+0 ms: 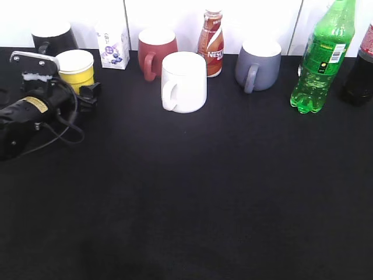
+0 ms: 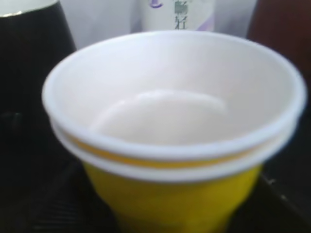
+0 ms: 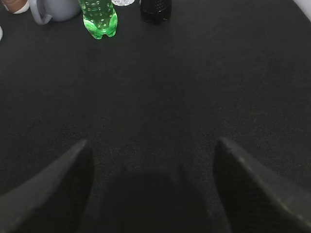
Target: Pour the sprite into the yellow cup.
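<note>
The yellow cup (image 1: 77, 69) with a white rim stands at the back left. It fills the left wrist view (image 2: 184, 194) and its white inside is empty. My left gripper (image 1: 78, 87) is at the cup, with dark fingers against both of its lower sides. The sprite (image 1: 321, 58), a tall green bottle, stands upright at the back right and its lobed base shows in the right wrist view (image 3: 99, 19). My right gripper (image 3: 151, 141) is open and empty, high over the black cloth, well in front of the sprite.
Along the back stand a black mug (image 1: 52, 38), a small carton (image 1: 113, 49), a red mug (image 1: 156, 51), a white mug (image 1: 184, 81), a brown Nestle bottle (image 1: 211, 44), a grey mug (image 1: 258, 65) and a dark bottle (image 1: 360, 76).
</note>
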Robot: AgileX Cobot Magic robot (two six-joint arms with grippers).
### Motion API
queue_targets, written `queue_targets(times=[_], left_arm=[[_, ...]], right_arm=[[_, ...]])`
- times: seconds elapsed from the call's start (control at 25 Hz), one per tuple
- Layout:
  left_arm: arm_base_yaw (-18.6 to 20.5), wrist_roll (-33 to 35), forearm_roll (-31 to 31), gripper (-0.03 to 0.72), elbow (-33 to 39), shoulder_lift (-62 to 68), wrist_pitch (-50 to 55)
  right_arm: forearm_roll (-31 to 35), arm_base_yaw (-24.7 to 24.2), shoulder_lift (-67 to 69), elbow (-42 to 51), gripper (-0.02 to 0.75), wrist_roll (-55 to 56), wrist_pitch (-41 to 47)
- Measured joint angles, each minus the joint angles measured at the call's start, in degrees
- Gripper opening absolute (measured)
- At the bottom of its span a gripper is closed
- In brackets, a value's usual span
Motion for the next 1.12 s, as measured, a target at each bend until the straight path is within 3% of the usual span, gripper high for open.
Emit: queue_targets(times=[0.56, 0.64, 0.76, 0.88, 0.96, 1.12], left_arm=[[0.3, -1.3, 1.4, 0.642, -5.6, 3.6, -2.1], [0.3, -1.5, 2.7, 0.598, -6.3, 4.5, -2.6], [0.3, -1.5, 4.4, 0.473, -6.3, 4.6, -4.4], [0.4, -1.5, 5.6, 0.442, -6.1, 4.6, -9.0], [0.4, -1.5, 6.8, 0.44, -2.9, 3.6, -14.2], [0.4, -1.6, 17.8, 0.44, 7.8, -6.2, -15.8]], right_arm=[[0.4, 0.0, 0.0, 0.0, 0.585, 0.0, 0.0], [0.4, 0.0, 0.0, 0.0, 0.585, 0.0, 0.0], [0.4, 0.0, 0.0, 0.0, 0.585, 0.0, 0.0], [0.4, 0.0, 0.0, 0.0, 0.585, 0.0, 0.0], [0.4, 0.0, 0.0, 0.0, 0.585, 0.0, 0.0], [1.1, 0.0, 0.0, -0.3, 0.585, 0.0, -0.6]])
